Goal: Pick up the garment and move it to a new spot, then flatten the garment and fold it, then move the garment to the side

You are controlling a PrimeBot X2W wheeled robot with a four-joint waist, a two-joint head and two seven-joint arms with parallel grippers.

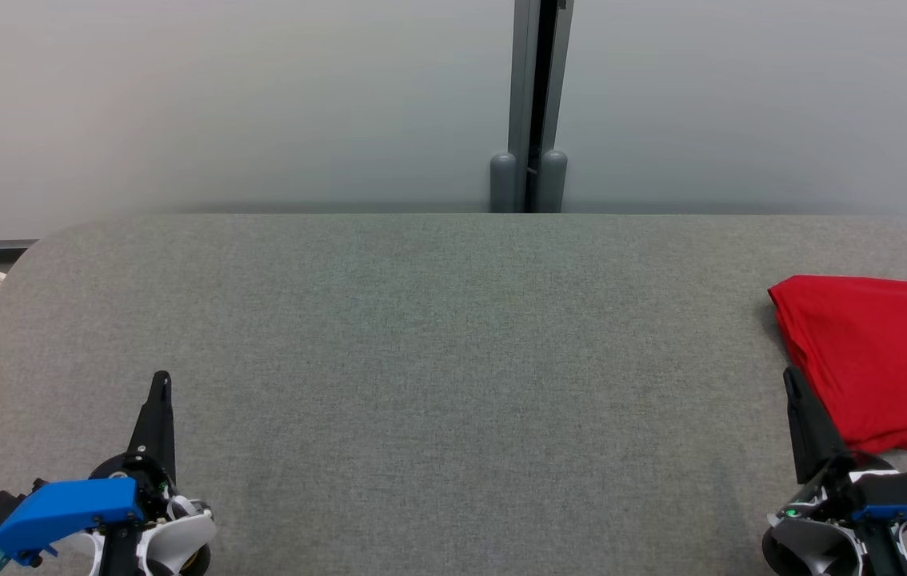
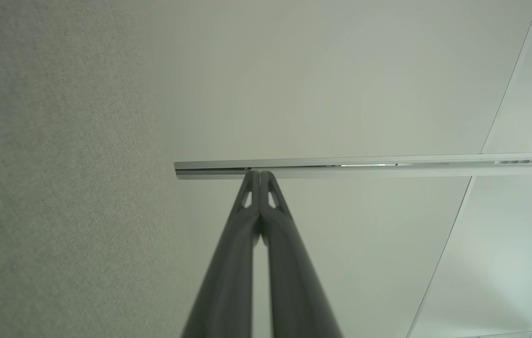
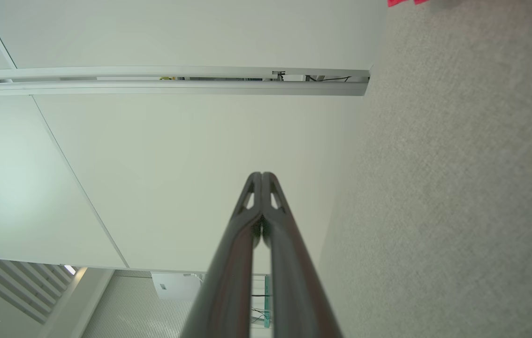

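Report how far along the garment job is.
Done, apparently: the red garment lies folded at the right side of the grey table. In hand: nothing; the left gripper and right gripper rest shut and empty near the front edge. Left: seemingly nothing, though the garment runs off frame, so the fold cannot be fully checked.

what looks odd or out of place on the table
Nothing stands out. The red folded cloth garment lies neat at the right side of the grey fabric table, near the shut right hand.
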